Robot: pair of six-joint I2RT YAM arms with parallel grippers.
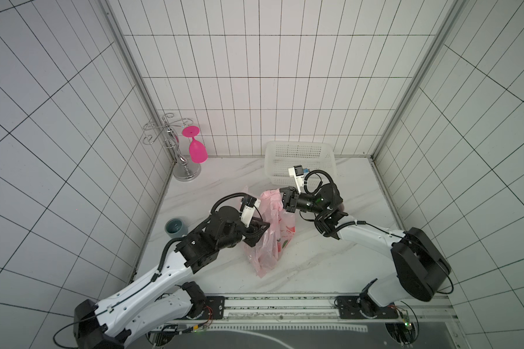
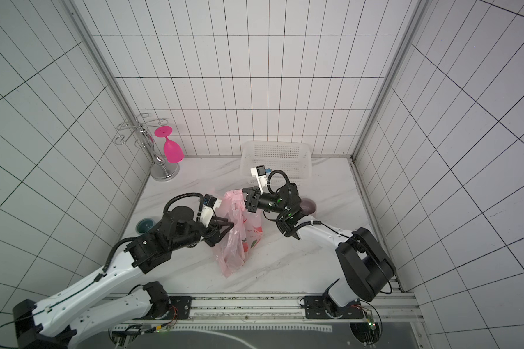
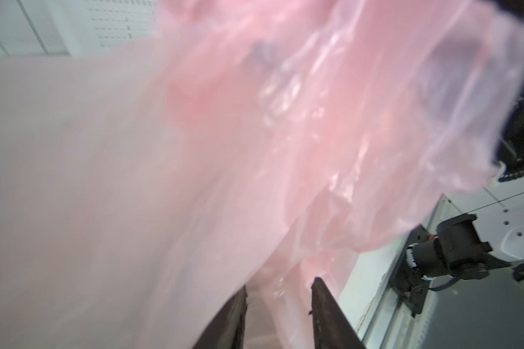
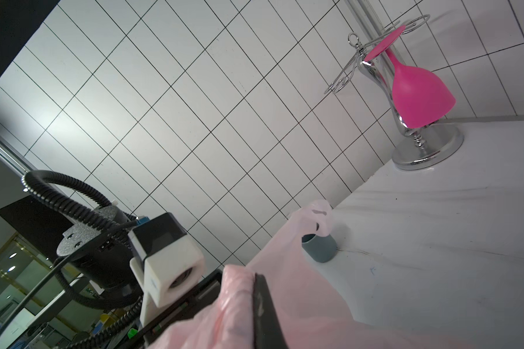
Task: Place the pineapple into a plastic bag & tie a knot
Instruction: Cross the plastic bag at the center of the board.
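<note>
Looking in on my rig remotely: the white marble tabletop (image 1: 330,260) fills the tiled booth, and both arms reach in from the front rail, left arm (image 1: 152,284) and right arm (image 1: 372,238), meeting roughly mid-table. Between them is the plastic bag (image 1: 270,238), pale pink and crinkly. Its top is pulled up and its lower end hangs above the tabletop toward the front, with a red fruit print (image 1: 286,232) on the side facing the right arm. I can't make out what's inside through the film. The right gripper (image 1: 283,201) is clamped on the bunched top of the bag, and in the right wrist view the pink plastic (image 4: 239,284) is gathered right against its dark finger. The left gripper (image 3: 279,284) sits against the bag's side lower down. Its jaws stand a bit apart, with pink film in the gap, and I don't see it pinching anything. Behind the right arm, against the back wall, there's a white slotted basket (image 1: 300,157). In the back left corner a chrome glass rack (image 1: 188,173) has a hot-pink wine glass (image 1: 198,151) hanging upside down on it. A small grey-teal cup (image 1: 176,226) stands by the left wall beside the left arm, and a second, darker cup (image 2: 309,205) peeks out behind the right arm's wrist.
</note>
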